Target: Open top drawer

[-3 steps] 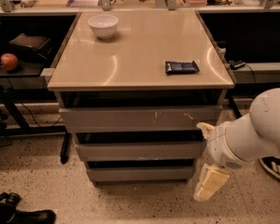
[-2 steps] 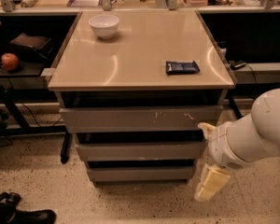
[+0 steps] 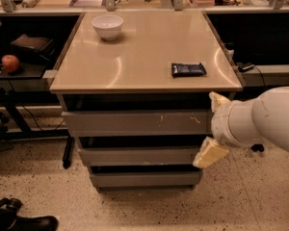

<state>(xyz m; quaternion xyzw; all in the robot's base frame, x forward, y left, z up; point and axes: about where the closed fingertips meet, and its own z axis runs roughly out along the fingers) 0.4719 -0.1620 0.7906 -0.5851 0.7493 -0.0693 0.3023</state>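
Your gripper [image 3: 207,129] sits at the right end of the cabinet, low under the front right corner of the surface [image 3: 149,47], carried in from the right by the white arm [image 3: 267,119]. Its jaws are spread wide, one above the other: the upper cream finger stands by the dark gap just under the surface edge, and the lower one points down and left across the right end of the middle drawer front [image 3: 139,156]. The top drawer [image 3: 135,123] runs leftward from the jaws, and the right end of its grey front lies level with the space between them. You cannot tell from here whether either finger touches it. Its pale scuff marks are a little way left of the jaws. The front looks pushed in, with only a dark slot above it. Below the lower finger and to its left is the bottom drawer front [image 3: 144,179]. Up on the surface, a dark packet [image 3: 188,69] lies above the jaws and slightly left, and a white bowl [image 3: 108,26] stands well beyond it, towards the far left corner.
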